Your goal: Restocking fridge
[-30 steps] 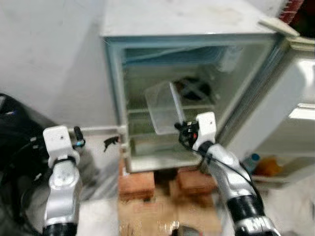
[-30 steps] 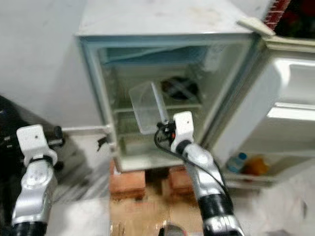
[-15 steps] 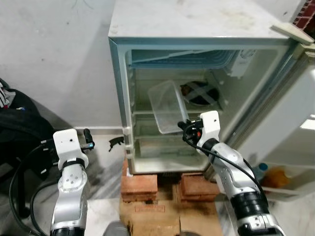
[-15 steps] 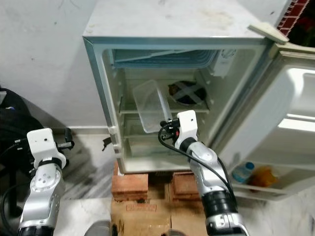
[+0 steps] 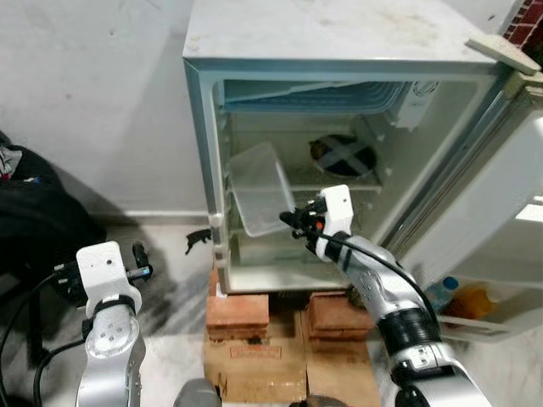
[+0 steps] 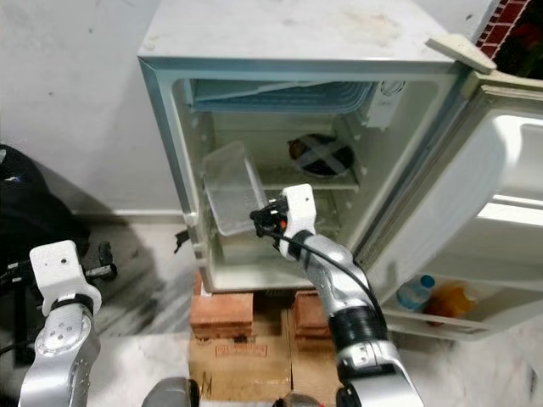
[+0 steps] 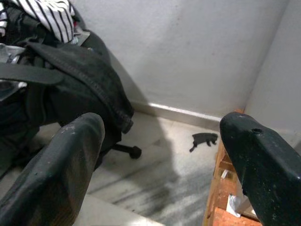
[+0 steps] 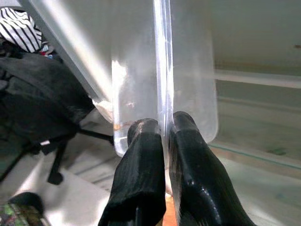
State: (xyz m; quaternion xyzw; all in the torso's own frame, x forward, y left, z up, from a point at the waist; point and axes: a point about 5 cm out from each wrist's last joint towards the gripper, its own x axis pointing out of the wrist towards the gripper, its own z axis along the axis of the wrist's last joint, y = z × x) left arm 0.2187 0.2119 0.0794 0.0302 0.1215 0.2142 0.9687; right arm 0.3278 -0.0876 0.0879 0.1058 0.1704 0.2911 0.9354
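Grey streaked floor (image 5: pixel 170 288) nearest, w/ flattened cardboard (image 5: pixel 254 365) below the fridge front. L arm idle low at robot's left; left gripper (image 7: pixel 155 155) hangs over floor, fingers spread wide apart, holding nothing. Black office chair w/ dark clothes and a striped garment (image 7: pixel 51 61) sits by the wall at left.

Red bricks (image 5: pixel 237 309) prop up the small white fridge (image 5: pixel 339 42); door (image 6: pixel 501 195) swung open to robot's right, a water bottle (image 6: pixel 413 292) and an orange item in its lower door shelf.

R arm reaches into fridge opening. Right gripper (image 8: pixel 164 136) pinched tight on the rim of a clear plastic tray (image 5: pixel 259 186); both black fingers (image 8: pixel 141 160) pressed against the thin edge. Tray tilted steeply, at left side of cavity, partly out of the opening, near the mid shelf level.

Farther in: wire-rimmed shelf, dark round lidded dish (image 5: pixel 339 157) on it at back right. Blue freezer box (image 5: pixel 305 97) along the top. White wall behind.
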